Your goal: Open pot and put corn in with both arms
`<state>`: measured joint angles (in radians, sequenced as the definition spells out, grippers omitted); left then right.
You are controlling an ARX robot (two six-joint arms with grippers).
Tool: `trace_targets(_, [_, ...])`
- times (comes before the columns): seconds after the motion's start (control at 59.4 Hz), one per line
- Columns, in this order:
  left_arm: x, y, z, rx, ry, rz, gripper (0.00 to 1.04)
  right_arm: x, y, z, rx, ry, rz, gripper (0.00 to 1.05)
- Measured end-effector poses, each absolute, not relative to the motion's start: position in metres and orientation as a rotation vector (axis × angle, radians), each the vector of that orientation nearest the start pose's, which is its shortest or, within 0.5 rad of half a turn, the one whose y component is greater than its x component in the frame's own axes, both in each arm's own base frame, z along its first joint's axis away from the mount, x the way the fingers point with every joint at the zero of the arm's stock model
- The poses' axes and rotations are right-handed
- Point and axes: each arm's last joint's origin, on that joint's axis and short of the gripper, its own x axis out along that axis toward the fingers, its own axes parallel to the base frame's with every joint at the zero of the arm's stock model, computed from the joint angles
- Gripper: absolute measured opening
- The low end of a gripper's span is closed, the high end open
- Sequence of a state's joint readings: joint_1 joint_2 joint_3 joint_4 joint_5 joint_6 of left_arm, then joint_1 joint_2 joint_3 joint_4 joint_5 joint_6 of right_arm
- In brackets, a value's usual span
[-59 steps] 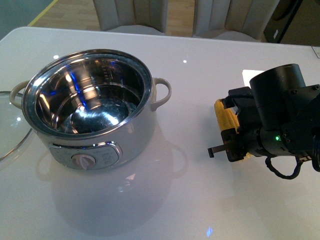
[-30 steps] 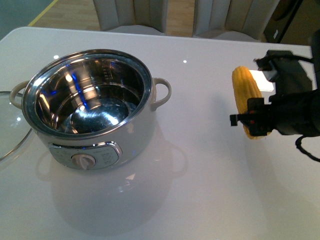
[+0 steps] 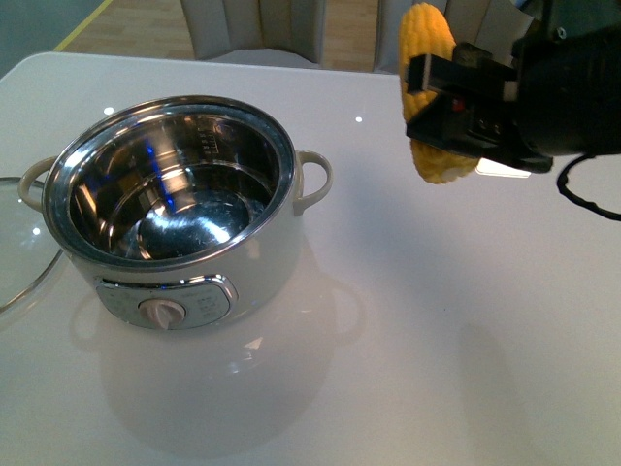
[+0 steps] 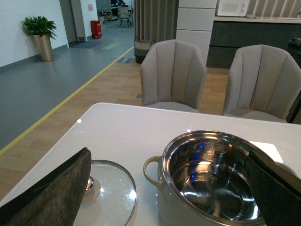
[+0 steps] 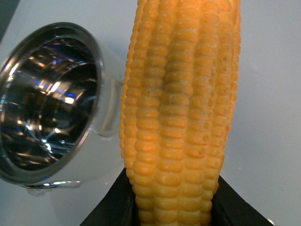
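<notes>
From the front we are seeing the right pincer [image 3: 427, 102] clenching the corn [image 3: 427, 34] upright in the air, to the right of the pot [image 3: 262, 257] and outside it, above the white table [image 3: 388, 349]. The right wrist view is adding what that one cannot: kernel rows close up, with black fingers [image 5: 110, 209] hugging the cob on both sides. Only the left wrist view is showing the left pincer [image 4: 168, 154], spread wide and gripping nothing, with two chairs [image 4: 174, 70] behind the table. The pot is standing uncovered, its steel bowl showing bare shiny metal. The glass lid [image 3: 19, 252] is lying flat just beside it.
</notes>
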<state>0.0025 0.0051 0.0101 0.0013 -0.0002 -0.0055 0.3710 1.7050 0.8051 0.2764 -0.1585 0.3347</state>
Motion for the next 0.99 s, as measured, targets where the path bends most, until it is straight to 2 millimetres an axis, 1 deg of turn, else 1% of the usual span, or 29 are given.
trace_targets(0.152, [0.097, 0.0, 0.167, -0.006, -0.006, 0.003, 0.98, 0.314, 0.158, 0.171, 0.268, 0.689, 0.459, 0.23])
trace_targets(0.371, [0.097, 0.0, 0.167, -0.006, -0.006, 0.003, 0.98, 0.321, 0.186, 0.172, 0.287, 0.708, 0.49, 0.23])
trace_targets(0.455, [0.097, 0.0, 0.167, -0.006, -0.006, 0.003, 0.98, 0.324, 0.2, 0.172, 0.301, 0.724, 0.507, 0.23])
trace_targets(0.691, [0.097, 0.0, 0.167, -0.006, -0.006, 0.003, 0.98, 0.33, 0.23, 0.165, 0.323, 0.766, 0.536, 0.23])
trace_targets(0.994, [0.097, 0.0, 0.167, -0.006, -0.006, 0.003, 0.98, 0.334, 0.258, 0.152, 0.313, 0.809, 0.548, 0.23])
